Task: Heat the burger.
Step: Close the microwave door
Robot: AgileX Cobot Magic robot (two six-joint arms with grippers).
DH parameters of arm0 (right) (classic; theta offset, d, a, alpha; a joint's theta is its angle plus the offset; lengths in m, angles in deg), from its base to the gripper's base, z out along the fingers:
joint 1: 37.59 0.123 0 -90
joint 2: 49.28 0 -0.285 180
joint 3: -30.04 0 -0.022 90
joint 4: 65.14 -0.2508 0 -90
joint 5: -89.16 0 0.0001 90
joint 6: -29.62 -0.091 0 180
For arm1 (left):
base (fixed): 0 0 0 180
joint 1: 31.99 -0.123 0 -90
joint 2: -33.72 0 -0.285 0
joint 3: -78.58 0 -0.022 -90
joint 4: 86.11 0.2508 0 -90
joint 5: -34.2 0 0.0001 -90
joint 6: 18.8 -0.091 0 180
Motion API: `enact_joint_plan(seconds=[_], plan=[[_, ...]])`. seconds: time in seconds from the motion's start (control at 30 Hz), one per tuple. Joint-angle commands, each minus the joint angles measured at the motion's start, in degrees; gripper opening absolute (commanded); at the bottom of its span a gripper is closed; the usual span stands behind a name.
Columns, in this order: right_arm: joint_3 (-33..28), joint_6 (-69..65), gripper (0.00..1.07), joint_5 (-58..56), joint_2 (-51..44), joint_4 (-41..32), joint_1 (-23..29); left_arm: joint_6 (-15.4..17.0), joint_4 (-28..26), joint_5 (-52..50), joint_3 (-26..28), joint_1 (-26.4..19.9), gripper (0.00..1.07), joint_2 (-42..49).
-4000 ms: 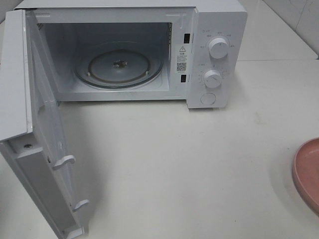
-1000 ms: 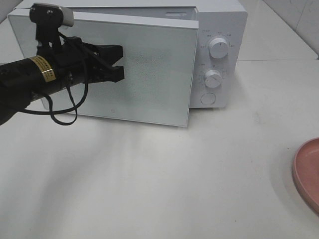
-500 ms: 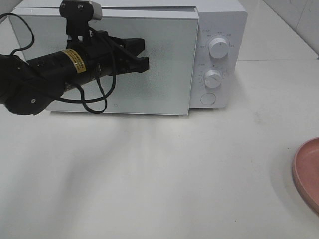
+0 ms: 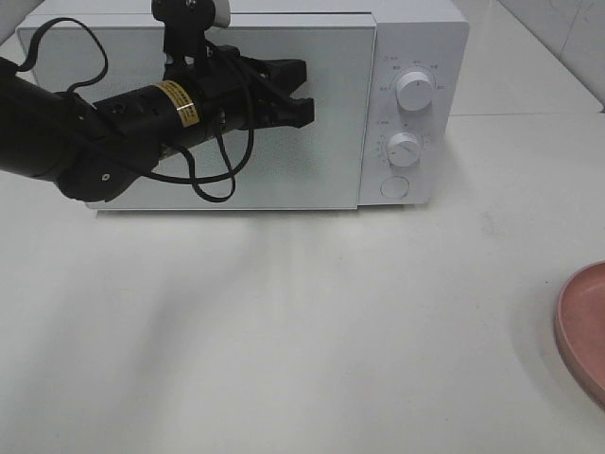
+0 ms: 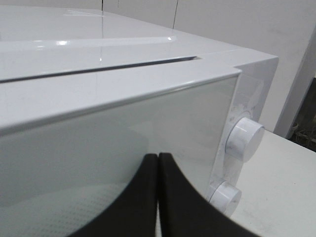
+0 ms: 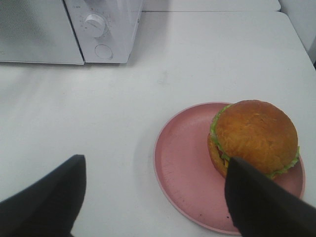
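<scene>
burger (image 6: 254, 136): 1, on plate (image 6: 182, 163) | microwave (image 4: 416, 38): 1 | left end effector (image 4: 301, 95): pinched closed | right end effector (image 6: 153, 197): wide, empty

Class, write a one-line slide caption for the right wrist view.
Open right hand hovers above a burger on a pink plate.

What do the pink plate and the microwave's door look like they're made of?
The pink plate looks like matte plastic or ceramic: dull, even colour with tiny specks. The microwave's door seems glossy glass or plastic: mirror-like reflections, with a fine dotted mesh behind it.
</scene>
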Motion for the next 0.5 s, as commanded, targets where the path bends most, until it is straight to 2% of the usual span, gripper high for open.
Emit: enact_joint_plan(seconds=[0.03, 0.2, 0.33, 0.4, 0.43, 0.47, 0.5], plan=[[-0.1, 0.8, 0.75, 0.3, -1.6, 0.0, -0.5, 0.3, -9.3, 1.1, 3.8, -0.9, 0.00, -2.1], [-0.1, 0.8, 0.75, 0.3, -1.6, 0.0, -0.5, -1.8, -9.9, 2.2, 8.3, -0.9, 0.00, -4.1], [-0.1, 0.8, 0.75, 0.3, -1.6, 0.0, -0.5, -1.6, -8.9, 3.6, 9.1, -0.9, 0.00, -4.1], [-0.1, 0.8, 0.75, 0.3, -1.6, 0.0, -0.5, 1.5, -5.3, 4.9, 9.1, -0.9, 0.00, -4.0], [-0.1, 0.8, 0.75, 0.3, -1.6, 0.0, -0.5, 1.5, -5.3, 4.9, 9.1, -0.9, 0.00, -4.0], [-0.1, 0.8, 0.75, 0.3, -1.6, 0.0, -0.5, 6.1, -1.9, 5.8, 9.1, -0.9, 0.00, -3.9], [-0.1, 0.8, 0.75, 0.3, -1.6, 0.0, -0.5, 9.0, 0.5, 6.4, 9.1, -0.9, 0.00, -3.7]])
